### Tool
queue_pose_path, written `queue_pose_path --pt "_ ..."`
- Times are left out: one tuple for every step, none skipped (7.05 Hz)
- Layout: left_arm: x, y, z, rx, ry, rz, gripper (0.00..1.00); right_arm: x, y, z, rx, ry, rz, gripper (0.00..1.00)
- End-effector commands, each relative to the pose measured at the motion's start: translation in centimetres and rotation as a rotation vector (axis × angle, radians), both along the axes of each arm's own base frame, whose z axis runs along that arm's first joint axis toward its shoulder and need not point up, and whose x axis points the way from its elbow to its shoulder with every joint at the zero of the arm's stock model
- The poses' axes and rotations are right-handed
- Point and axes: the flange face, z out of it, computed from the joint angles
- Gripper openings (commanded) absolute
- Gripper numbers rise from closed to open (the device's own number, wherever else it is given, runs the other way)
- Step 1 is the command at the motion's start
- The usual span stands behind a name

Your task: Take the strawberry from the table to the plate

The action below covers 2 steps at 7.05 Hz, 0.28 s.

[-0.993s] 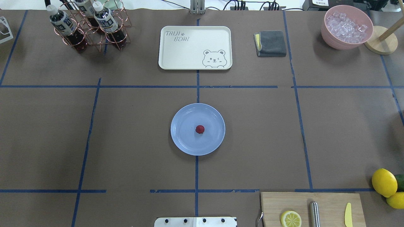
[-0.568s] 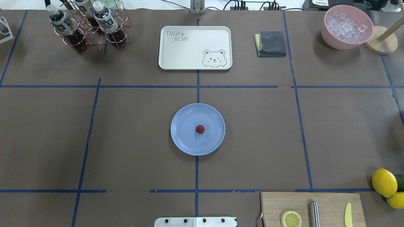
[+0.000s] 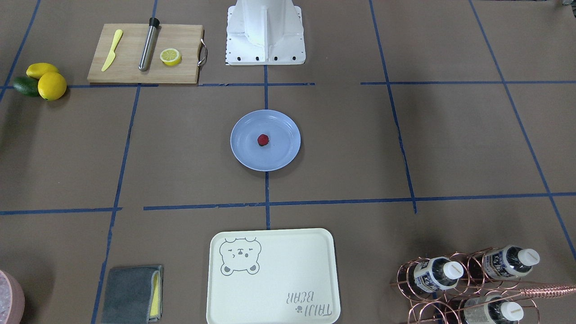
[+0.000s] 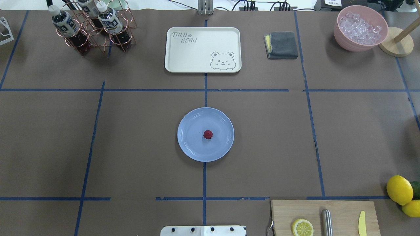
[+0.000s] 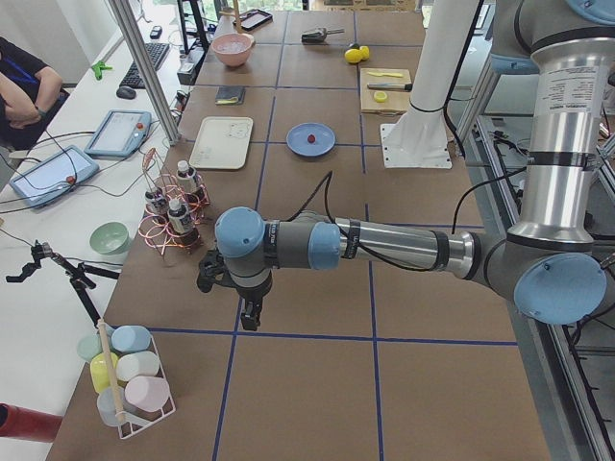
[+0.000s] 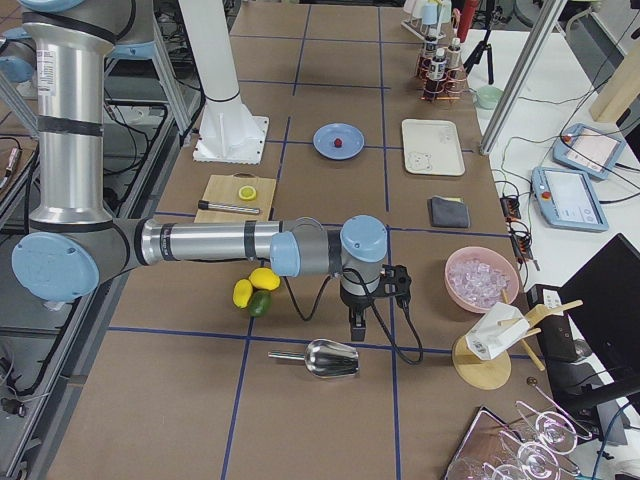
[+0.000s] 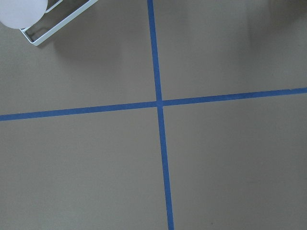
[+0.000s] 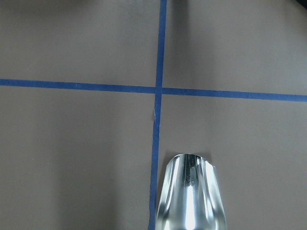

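Note:
The small dark-red strawberry (image 4: pixel 207 134) (image 3: pixel 263 140) lies near the middle of the round light-blue plate (image 4: pixel 188 146) (image 3: pixel 243 155), which sits at the centre of the brown table (image 4: pixel 131 147) marked with blue tape. Neither gripper shows in the overhead or front views. The left gripper (image 5: pixel 250 312) hangs over the table's far left end, far from the plate; the right gripper (image 6: pixel 358 325) hangs over the far right end, close to a metal scoop (image 6: pixel 320 357) (image 8: pixel 192 194). Whether either is open or shut cannot be told from these side views.
A cream bear tray (image 4: pixel 202 49), a copper bottle rack (image 4: pixel 93 28), a grey cloth (image 4: pixel 281 45) and a pink bowl of ice (image 4: pixel 360 28) line the far edge. A cutting board (image 4: pixel 344 209) with a lemon half (image 4: pixel 302 227) and whole lemons (image 4: pixel 399 189) sit near right.

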Motion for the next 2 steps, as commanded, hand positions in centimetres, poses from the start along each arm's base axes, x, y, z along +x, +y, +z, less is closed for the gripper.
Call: queue_pose_path --pt "0.00 -0.01 -0.01 0.001 0.000 0.001 1.00 0.00 0.00 0.03 -0.001 0.000 0.000 1.00" --pt "0.00 -0.01 -0.01 0.001 0.000 0.001 1.00 0.00 0.01 0.10 -0.002 0.000 0.000 1.00"
